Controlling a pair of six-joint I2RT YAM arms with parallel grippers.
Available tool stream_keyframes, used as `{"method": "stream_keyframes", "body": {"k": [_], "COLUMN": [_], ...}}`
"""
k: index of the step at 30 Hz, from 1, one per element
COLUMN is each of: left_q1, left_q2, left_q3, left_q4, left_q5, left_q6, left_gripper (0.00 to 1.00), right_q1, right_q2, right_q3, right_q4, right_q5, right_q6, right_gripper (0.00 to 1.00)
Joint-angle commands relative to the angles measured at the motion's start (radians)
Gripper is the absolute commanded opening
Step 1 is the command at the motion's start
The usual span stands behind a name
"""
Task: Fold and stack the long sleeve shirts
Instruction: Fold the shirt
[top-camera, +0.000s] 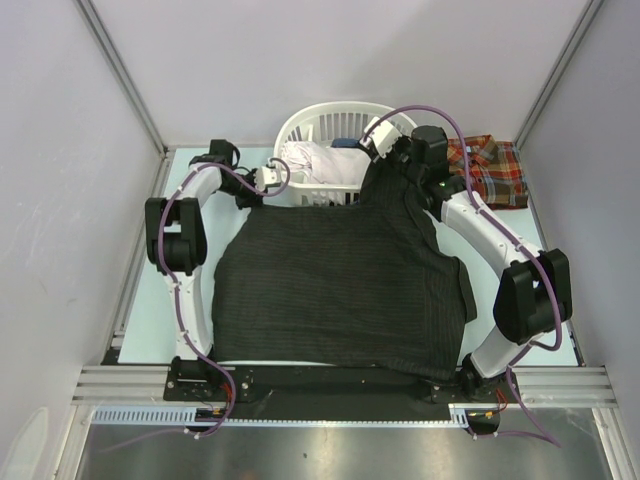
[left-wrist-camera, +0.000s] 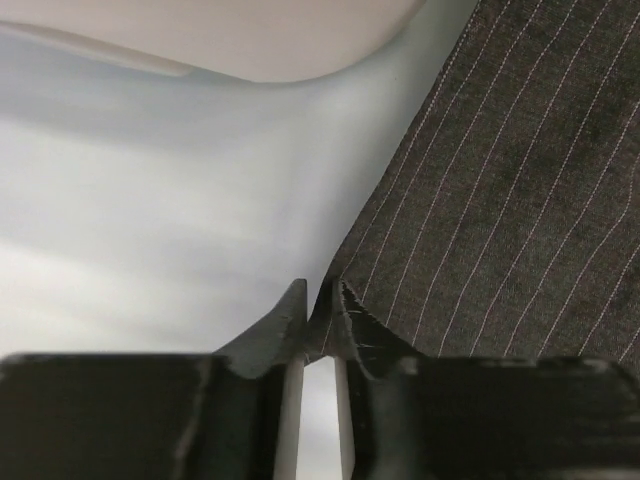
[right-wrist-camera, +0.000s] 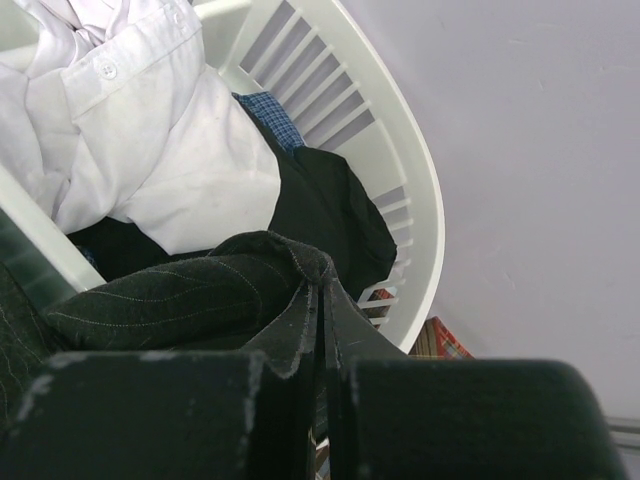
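Observation:
The black pinstriped long sleeve shirt (top-camera: 340, 285) lies spread across the middle of the table. At its far left corner my left gripper (top-camera: 255, 198) is down low. In the left wrist view, the left gripper (left-wrist-camera: 322, 300) has its tips pinched on the shirt's edge (left-wrist-camera: 500, 200). My right gripper (top-camera: 388, 158) holds the far right corner lifted beside the basket. The right wrist view shows the right gripper (right-wrist-camera: 322, 290) shut on a fold of the pinstriped cloth (right-wrist-camera: 190, 290). The plaid long sleeve shirt (top-camera: 490, 170) lies folded at the back right.
A white laundry basket (top-camera: 330, 112) stands at the back centre, holding a white shirt (top-camera: 310, 160) and darker clothes. In the right wrist view the basket's rim (right-wrist-camera: 420, 200) is close behind the fingers. Grey walls enclose the table on three sides.

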Motion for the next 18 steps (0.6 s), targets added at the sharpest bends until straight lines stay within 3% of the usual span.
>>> {"method": "stream_keyframes", "body": {"k": [1,5,8,10,11,12,18], "left_q1": [-0.010,-0.004,0.002,-0.001,-0.003,-0.004,-0.013], "left_q2": [-0.009,-0.049,-0.087,-0.092,-0.084,-0.075,-0.014], "left_q3": [0.035,0.021,-0.002,-0.013,-0.011,0.001,0.029], "left_q4": [-0.036,-0.077,-0.085,-0.087,-0.085,-0.084,-0.087], "left_q5": [-0.008,-0.007,0.004,-0.002,-0.005,-0.016,-0.065], "left_q6": [0.069,0.109,0.125,0.139,0.140,0.142,0.175], "left_gripper": [0.13,0.00,0.00,0.13,0.28,0.32,0.37], "right_q1": [-0.005,-0.005,-0.005,-0.004,-0.004,-0.004,-0.004], "right_q2": [0.002,-0.005,-0.015,-0.021,-0.021,-0.024,-0.023], "right_q3": [0.059,0.053,0.045,0.036,0.034,0.033,0.031], "right_q4": [0.022,0.013,0.011,0.011,0.011,0.013,0.013], "right_q5": [0.010,0.010,0.007,0.005,0.005,0.005,0.002], "right_q6": [-0.018,-0.018,-0.015,-0.015,-0.017,-0.017,-0.014], "right_gripper": [0.00,0.00,0.00,0.00,0.00,0.00,0.00]}}
